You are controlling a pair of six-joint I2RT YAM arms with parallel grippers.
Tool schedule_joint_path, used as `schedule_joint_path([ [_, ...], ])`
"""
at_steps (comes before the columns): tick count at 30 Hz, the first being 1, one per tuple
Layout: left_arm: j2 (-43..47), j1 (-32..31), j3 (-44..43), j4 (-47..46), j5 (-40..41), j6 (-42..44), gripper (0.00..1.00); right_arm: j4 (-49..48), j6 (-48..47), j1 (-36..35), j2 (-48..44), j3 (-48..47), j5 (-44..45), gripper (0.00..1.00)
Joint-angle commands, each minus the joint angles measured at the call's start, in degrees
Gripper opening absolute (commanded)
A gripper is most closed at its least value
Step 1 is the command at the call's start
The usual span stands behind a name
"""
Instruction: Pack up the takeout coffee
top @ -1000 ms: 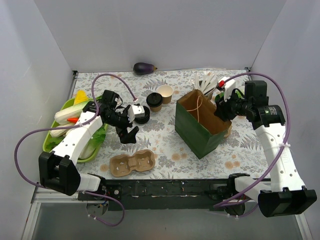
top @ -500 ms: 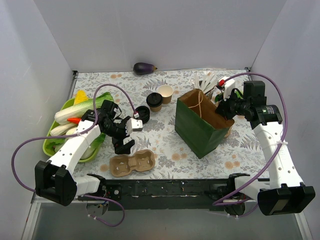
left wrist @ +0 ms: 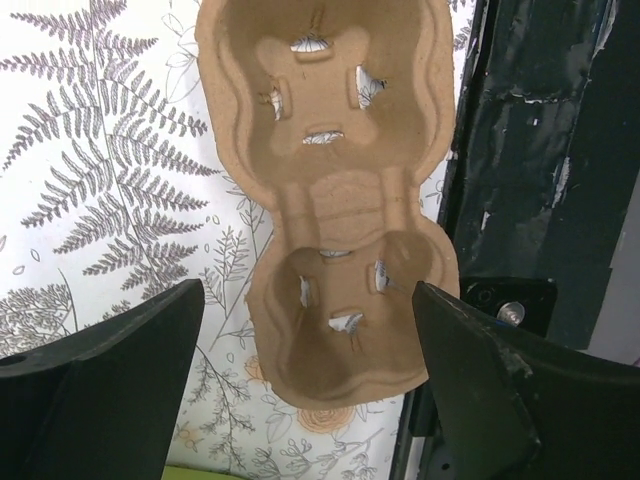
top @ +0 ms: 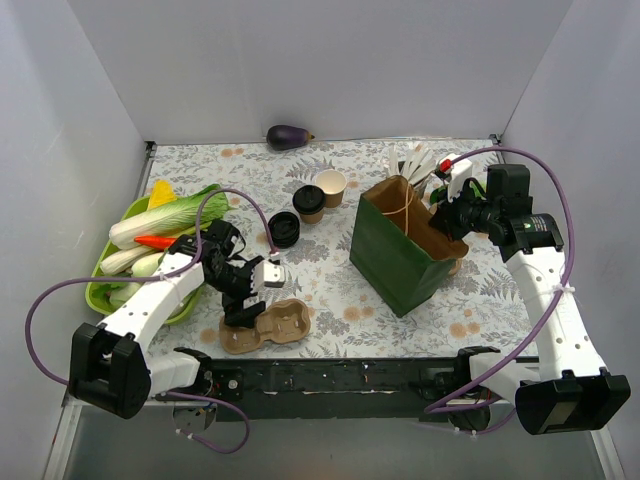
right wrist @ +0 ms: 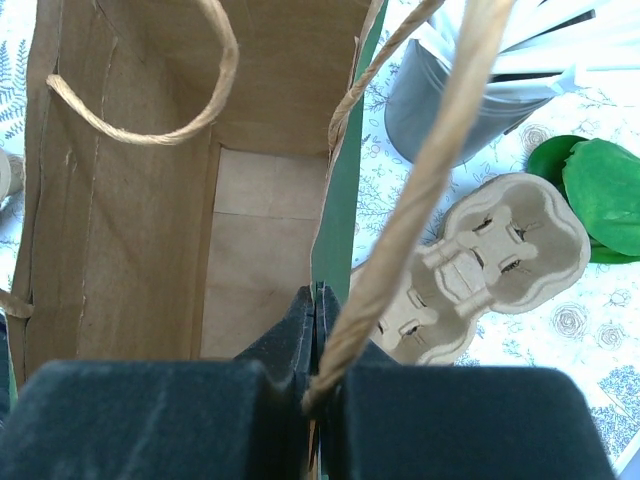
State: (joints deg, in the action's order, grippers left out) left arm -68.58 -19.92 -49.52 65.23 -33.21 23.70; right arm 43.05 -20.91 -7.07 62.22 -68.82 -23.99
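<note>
White box w/ a leafy-print table. R gripper is pinched shut on the top edge of the green bag, prob. to hold it up & open so things can drop in. L gripper hangs wide open right over the cup tray, holding nothing, maybe to grab it next. The takeout coffee, lid on, stands at the back, left of the bag, untouched.

Looks down on a carrier on fern-print cloth at the table's near edge, beside a black rail. Flanked at one end by wide-spread fingers.
</note>
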Motion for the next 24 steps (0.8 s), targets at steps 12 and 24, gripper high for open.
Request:
schedule_joint_path([
  [12,2.7,-1.0,4.1,-4.5,-4.1,-1.2,0.6,-1.7,1.4,0.7,-0.7,1.1,0.1,0.01],
  [24,2.7,-2.7,7.3,-9.1,-4.7,-6.1,0.51,-1.7,1.3,1.4,0.0,0.3,0.2,0.01],
])
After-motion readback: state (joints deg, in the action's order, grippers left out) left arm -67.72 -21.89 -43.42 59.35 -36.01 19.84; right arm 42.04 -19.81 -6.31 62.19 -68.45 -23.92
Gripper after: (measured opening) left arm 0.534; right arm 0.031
